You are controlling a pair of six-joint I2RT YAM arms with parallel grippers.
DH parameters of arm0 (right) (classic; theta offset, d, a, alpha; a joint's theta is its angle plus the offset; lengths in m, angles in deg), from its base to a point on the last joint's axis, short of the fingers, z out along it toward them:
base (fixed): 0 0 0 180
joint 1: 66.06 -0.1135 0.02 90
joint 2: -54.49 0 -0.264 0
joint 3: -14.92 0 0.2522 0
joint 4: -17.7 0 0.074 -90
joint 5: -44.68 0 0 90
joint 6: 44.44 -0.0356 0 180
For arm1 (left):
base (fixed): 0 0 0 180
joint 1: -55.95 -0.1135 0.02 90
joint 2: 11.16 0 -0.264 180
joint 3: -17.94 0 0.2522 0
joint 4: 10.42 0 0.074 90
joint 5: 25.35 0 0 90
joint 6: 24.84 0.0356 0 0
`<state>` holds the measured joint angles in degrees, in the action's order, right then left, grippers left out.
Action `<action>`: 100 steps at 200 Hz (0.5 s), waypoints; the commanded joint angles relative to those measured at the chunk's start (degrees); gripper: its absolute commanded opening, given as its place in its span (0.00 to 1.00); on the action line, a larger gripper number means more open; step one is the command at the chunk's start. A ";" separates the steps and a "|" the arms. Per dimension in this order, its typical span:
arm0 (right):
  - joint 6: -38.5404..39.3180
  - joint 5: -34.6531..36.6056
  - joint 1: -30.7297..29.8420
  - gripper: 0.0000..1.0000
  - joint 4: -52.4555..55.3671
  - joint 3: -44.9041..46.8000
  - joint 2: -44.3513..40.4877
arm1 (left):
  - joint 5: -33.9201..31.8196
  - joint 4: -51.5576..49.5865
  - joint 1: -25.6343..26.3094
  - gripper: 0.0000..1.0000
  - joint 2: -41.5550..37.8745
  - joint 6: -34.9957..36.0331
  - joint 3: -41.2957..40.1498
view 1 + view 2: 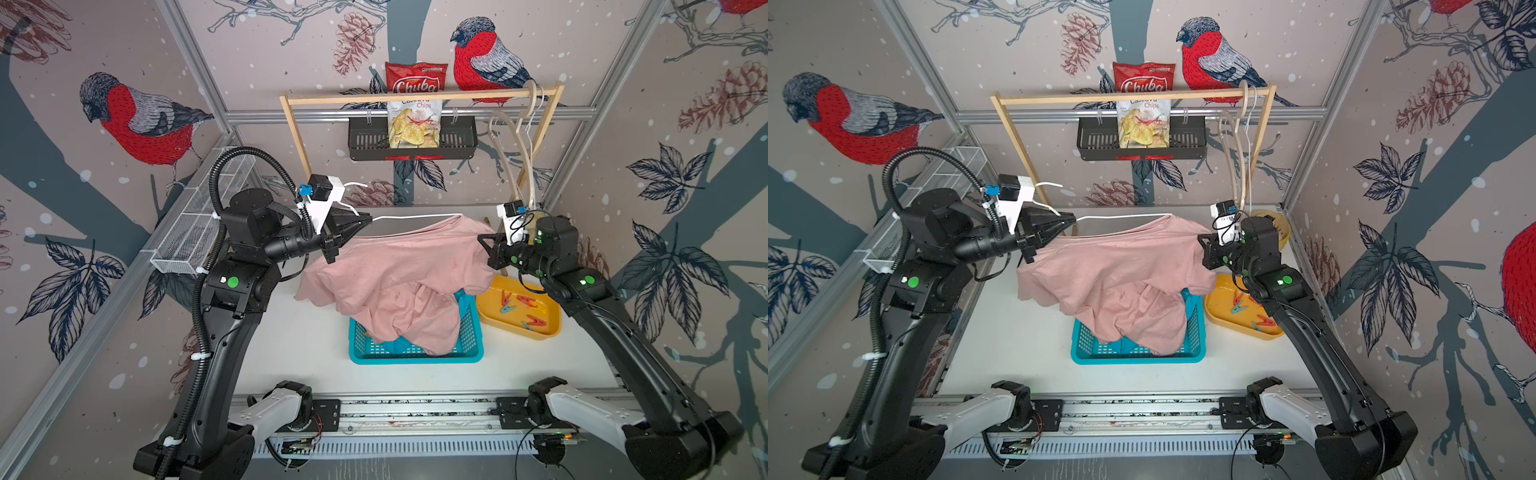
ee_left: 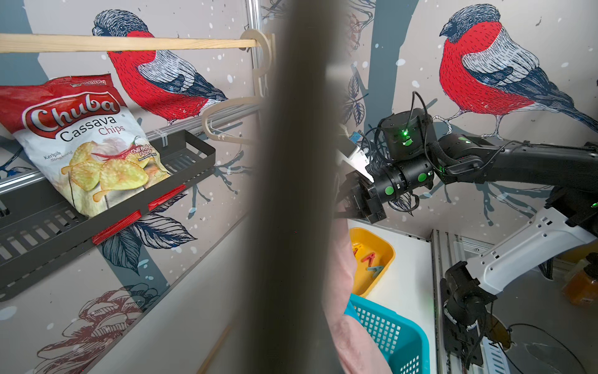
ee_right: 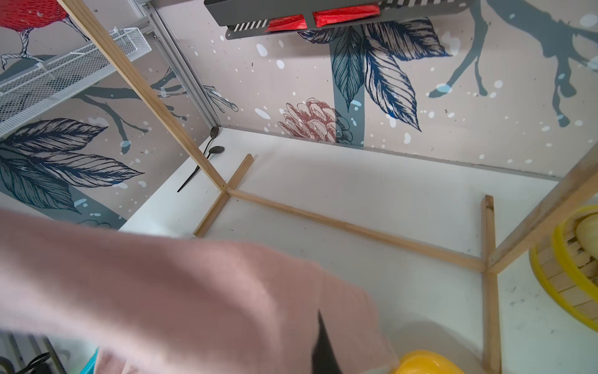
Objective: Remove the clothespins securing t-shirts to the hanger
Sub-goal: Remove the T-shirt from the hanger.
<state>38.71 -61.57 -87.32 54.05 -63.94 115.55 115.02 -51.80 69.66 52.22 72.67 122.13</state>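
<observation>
Pink t-shirt (image 1: 399, 266) drapes between left hand (image 1: 368, 219), pinching the hanger (image 1: 415, 216), and closed right hand (image 1: 481, 239).

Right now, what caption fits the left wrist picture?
Chuba Cassava Chips bag in a black basket; clothespins in the yellow tray beside the pink t-shirt.

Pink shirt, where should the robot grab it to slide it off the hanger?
Probably the shoulder of the pink shirt, from the robot's right. There the cloth lies folded thin over the white hanger, easy to pinch and slide off; the middle just sags loose into the blue basket.
</observation>
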 commanded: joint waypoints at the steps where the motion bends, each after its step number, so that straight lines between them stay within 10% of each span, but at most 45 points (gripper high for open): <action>1: -3.24 -1.27 0.38 0.00 -2.84 0.71 0.07 | -0.17 1.12 -0.09 0.00 0.34 0.60 1.40; 100: -5.86 -5.96 0.37 0.00 -3.78 5.24 2.05 | -2.57 -3.75 1.09 0.00 4.37 0.87 7.75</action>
<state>33.95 -67.14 -87.06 51.23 -59.42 117.51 114.06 -54.77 70.06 56.17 72.47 128.47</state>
